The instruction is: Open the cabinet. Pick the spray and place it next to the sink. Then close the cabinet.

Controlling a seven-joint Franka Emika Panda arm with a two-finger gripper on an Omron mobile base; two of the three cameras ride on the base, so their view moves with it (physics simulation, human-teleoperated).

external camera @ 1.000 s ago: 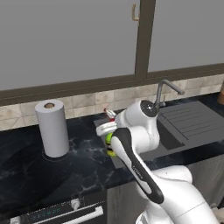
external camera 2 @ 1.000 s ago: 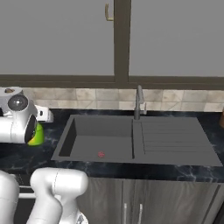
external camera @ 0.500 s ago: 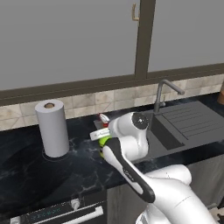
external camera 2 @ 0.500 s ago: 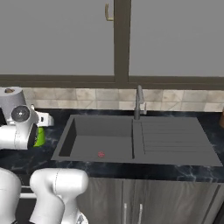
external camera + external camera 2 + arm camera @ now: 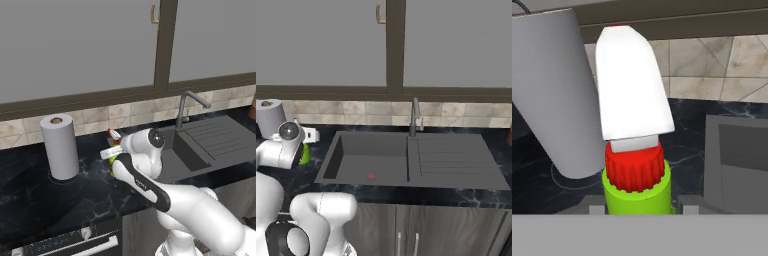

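spray: one lime-green bottle (image 5: 637, 192) with a red collar and a white trigger head, upright between my two finger tips; from the left base camera its green body (image 5: 114, 161) and white head peek out beside my wrist, and from the right base camera a sliver of green (image 5: 305, 154) shows behind my hand.
gripper: my gripper (image 5: 637, 210) is clamped on the spray low on its green body, one tip on each side; the hand (image 5: 142, 152) sits low over the counter, just left of the sink.
spray's place: over the black marbled counter (image 5: 35, 200), between the paper towel roll and the sink's left rim, toward the back edge by the tiled wall; I cannot tell whether its base touches the counter.
sink: one dark grey recessed basin (image 5: 371, 162) with a ribbed drainboard on its right half and one slim bent faucet (image 5: 415, 116) at its back edge; a small red spot lies on the basin floor.
paper towel roll: one, white, standing upright (image 5: 59, 146) on the counter left of the spray, near the back edge; it fills the left of the hand camera's picture (image 5: 554, 90).
cabinet: one wide grey wall cabinet (image 5: 75, 45) above the counter, both of its two doors shut, with one handle in view by the middle post.
wall: a strip of beige tiles (image 5: 456, 121) between the counter and the cabinet.
low cabinets: grey doors (image 5: 421, 235) under the sink's front edge, with two short handles.
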